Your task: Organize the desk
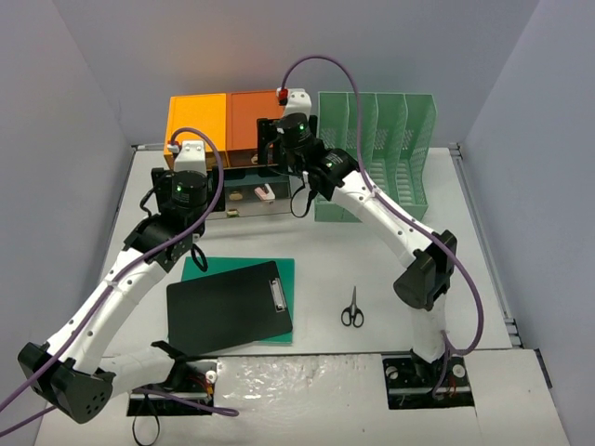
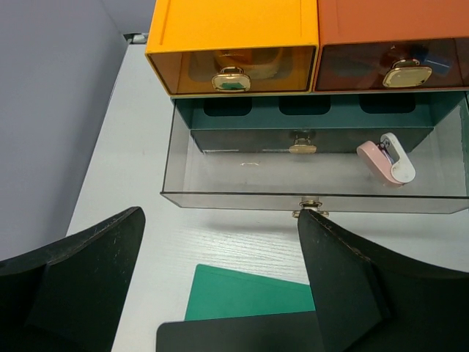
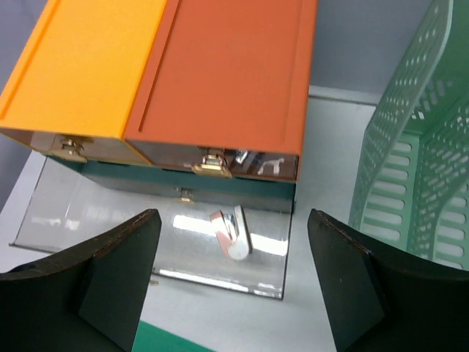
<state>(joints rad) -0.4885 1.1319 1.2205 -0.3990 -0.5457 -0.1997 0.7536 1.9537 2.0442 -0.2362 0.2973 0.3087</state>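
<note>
Desk point(image 1: 321, 269): white top, fills the floor between the grey-lilac walls; arm bases at its near edge

Far edge: drawer unit point(image 1: 223, 121) with yellow and orange top boxes, green file rack point(image 1: 381, 153) just beside it on the right. Bottom clear drawer point(image 2: 315, 202) is pulled out; a pink and white stapler point(image 2: 388, 161) lies inside, toward its right end

Near centre-left: black clipboard point(image 1: 228, 307) lies on a green mat point(image 1: 200, 268), covering most of it. Scissors point(image 1: 351, 308) lie flat on bare desk to the right of the mat, apart from it

Left gripper point(image 2: 220, 220): jaws spread wide, nothing between them; hovers in front of the pulled-out drawer, facing it, mat and clipboard edge below

Right gripper point(image 3: 234, 220): jaws also wide apart, nothing held; hangs above the drawer unit's right half, looking down on the stapler, file rack at its right
</note>
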